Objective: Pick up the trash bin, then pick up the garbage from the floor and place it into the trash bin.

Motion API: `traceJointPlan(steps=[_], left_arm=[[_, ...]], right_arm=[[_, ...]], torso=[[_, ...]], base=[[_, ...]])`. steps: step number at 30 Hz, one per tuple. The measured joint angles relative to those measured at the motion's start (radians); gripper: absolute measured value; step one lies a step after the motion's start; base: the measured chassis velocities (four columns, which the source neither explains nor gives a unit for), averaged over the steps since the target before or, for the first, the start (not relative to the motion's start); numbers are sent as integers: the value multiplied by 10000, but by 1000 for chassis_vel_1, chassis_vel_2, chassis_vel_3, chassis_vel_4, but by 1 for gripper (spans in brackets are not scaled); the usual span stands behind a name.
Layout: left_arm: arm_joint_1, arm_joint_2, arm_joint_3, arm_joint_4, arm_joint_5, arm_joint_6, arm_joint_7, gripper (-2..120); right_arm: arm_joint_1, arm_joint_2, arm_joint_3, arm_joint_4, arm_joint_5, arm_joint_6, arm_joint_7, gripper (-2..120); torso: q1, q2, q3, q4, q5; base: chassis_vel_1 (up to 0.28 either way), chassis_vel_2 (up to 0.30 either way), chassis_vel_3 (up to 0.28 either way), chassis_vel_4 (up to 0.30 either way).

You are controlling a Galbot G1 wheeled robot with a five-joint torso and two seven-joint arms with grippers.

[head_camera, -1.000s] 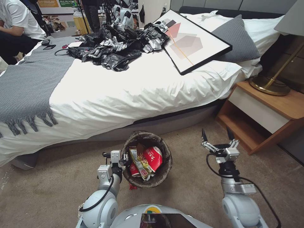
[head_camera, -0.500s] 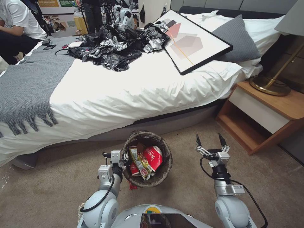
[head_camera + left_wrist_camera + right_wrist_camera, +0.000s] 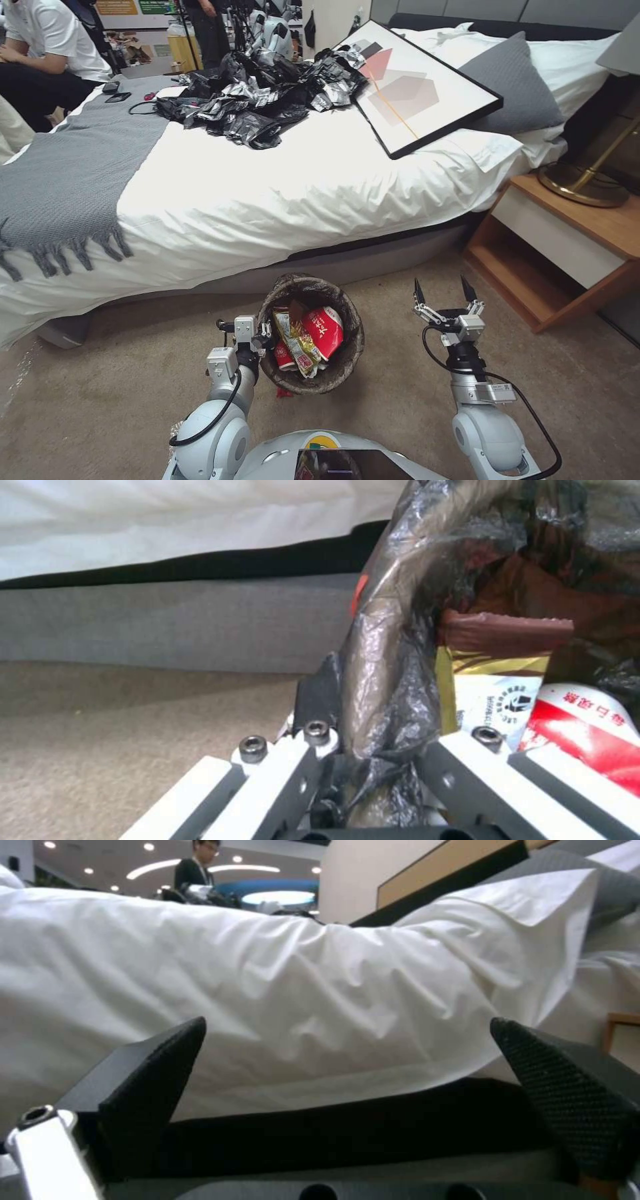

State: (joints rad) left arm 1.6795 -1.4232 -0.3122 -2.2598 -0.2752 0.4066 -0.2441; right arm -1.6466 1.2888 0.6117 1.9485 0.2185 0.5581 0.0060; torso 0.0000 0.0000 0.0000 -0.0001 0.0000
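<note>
Your left gripper [image 3: 261, 333] is clamped on the rim of the trash bin [image 3: 347, 360], at about the 9 o'clock side of the bin as you look down from the head. In the left wrist view you can see the dark bag liner [image 3: 387, 680] squeezed between the two jaws, one jaw outside the rim and one inside. The bin sits low in front of you, near the middle of the head view, just before the long side of the bed [image 3: 267, 200] and over the tan carpet [image 3: 100, 387]. Inside the bin is garbage: a red-and-white paper cup [image 3: 325, 331], a yellow snack wrapper [image 3: 295, 341] and a smaller red cup [image 3: 283, 355] packed close together. In the left wrist view the wrapper [image 3: 497, 695] and the red cup [image 3: 587, 725] lie right beside the inner jaw. A small red scrap [image 3: 283, 393] lies on the carpet at the bin's 6 o'clock edge. Your right gripper [image 3: 445, 298] is at about 3 o'clock from the bin, well apart from it, held up over the carpet with its two black fingers spread wide and nothing between them. In the right wrist view those fingers [image 3: 160, 1075] point at the white bed sheet [image 3: 300, 1000]. A heap of black plastic bags [image 3: 260, 100] lies on the bed at 12 o'clock.
</note>
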Motion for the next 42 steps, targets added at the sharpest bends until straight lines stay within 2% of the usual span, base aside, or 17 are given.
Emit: traceJointPlan(steps=[15,42], left_arm=[[13,1,-23,-59,-1,0,2,3],[66,-11,-45,-142,22,-36,18,3]], right_arm=[[58,-39,38,-24,-299,-17,0,100],[76,-72,-82,39,-313,-69,-107,100]], torso=[[0,0,0,0,0],[0,0,0,1,0]], base=[[90,84,81,74],[127,133,137,125]])
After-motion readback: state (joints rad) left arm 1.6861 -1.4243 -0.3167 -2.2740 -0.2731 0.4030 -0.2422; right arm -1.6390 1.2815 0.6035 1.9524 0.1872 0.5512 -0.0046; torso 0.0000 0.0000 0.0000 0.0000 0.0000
